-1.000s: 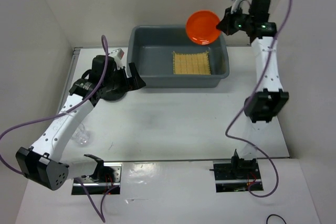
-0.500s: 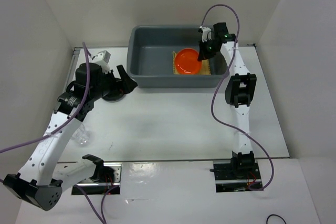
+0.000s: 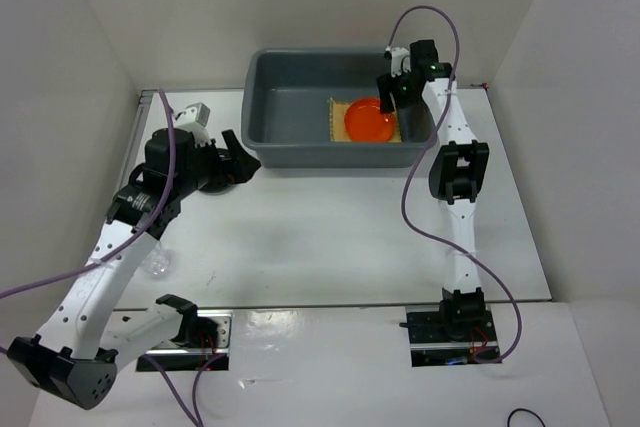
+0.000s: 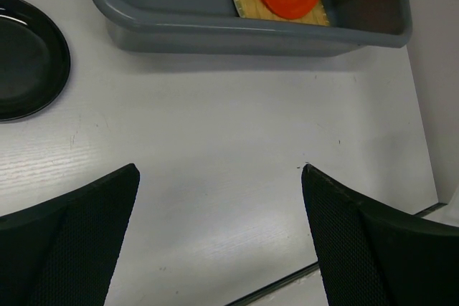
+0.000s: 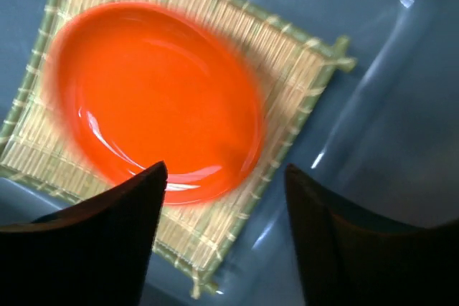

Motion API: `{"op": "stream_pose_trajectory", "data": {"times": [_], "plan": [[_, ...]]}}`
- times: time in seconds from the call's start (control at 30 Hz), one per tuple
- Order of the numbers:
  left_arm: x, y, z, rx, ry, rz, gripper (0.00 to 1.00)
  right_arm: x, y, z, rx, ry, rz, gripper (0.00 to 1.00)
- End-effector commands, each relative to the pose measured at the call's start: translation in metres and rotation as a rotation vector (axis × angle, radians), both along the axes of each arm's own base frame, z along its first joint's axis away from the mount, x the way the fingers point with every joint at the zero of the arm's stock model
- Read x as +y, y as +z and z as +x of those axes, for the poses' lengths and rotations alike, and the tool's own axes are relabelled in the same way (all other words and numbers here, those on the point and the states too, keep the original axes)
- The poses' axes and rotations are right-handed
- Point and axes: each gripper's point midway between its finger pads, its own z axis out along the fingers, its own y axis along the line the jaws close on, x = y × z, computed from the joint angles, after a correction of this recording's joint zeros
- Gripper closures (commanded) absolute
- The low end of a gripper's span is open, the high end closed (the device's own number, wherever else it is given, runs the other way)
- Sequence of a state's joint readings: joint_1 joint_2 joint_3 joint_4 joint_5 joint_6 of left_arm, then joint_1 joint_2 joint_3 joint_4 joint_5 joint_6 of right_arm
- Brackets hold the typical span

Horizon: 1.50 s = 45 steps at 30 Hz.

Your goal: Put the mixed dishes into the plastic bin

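Observation:
The grey plastic bin [image 3: 268, 97] stands at the back of the table. Inside it the tan woven mat [image 5: 305, 77] lies flat, and the orange plate [image 5: 150, 98] rests on top of it, slightly blurred. My right gripper [image 5: 226, 168] hovers open just above the plate's edge, holding nothing; from above it [image 3: 389, 97] is over the bin's right end. The black plate [image 4: 25, 55] sits on the table left of the bin [image 4: 237, 34]. My left gripper [image 4: 219, 171] hangs open over bare table near it. A clear cup [image 3: 156, 262] stands by the left arm.
White walls close in the table on the left, back and right. The right arm's purple cable [image 3: 415, 187] loops over the table's right side. The metal table edge [image 4: 287, 284] runs along the left side.
The right gripper carried the orange plate down into the bin, then opened and let it go onto the mat. The left arm shifted slightly and stayed open.

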<state>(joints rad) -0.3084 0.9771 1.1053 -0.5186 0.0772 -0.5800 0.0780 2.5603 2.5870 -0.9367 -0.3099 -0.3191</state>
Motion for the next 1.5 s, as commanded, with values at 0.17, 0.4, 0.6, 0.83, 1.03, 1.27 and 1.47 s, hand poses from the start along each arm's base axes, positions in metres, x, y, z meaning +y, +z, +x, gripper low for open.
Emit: {"op": "stream_pose_trajectory", "data": {"times": [0.17,0.4,0.6,0.83,1.03,1.27,1.47], "plan": [[0.047,0.053,0.011,-0.269,0.267,-0.100,0.00,0.013,0.186,-0.009,-0.378,0.078,0.048,0.13],[0.097,-0.074,0.093,0.329,0.324,-0.045,0.00,-0.019,0.204,-0.105,-0.262,0.121,0.150,0.04],[0.125,-0.149,0.116,0.549,0.315,-0.199,0.00,-0.068,0.171,-0.190,-0.285,-0.041,0.227,0.02],[0.157,-0.188,0.131,0.602,0.334,-0.208,0.00,-0.114,0.098,-0.240,-0.211,-0.280,0.057,0.02],[0.160,-0.226,0.132,0.660,0.327,-0.227,0.00,-0.121,0.092,-0.251,-0.201,-0.271,0.033,0.02],[0.158,-0.251,0.119,0.696,0.336,-0.224,0.00,-0.128,0.084,-0.253,-0.181,-0.299,0.014,0.02],[0.156,-0.262,0.120,0.694,0.319,-0.229,0.06,-0.133,0.062,-0.261,-0.125,-0.319,0.019,0.02]]}}
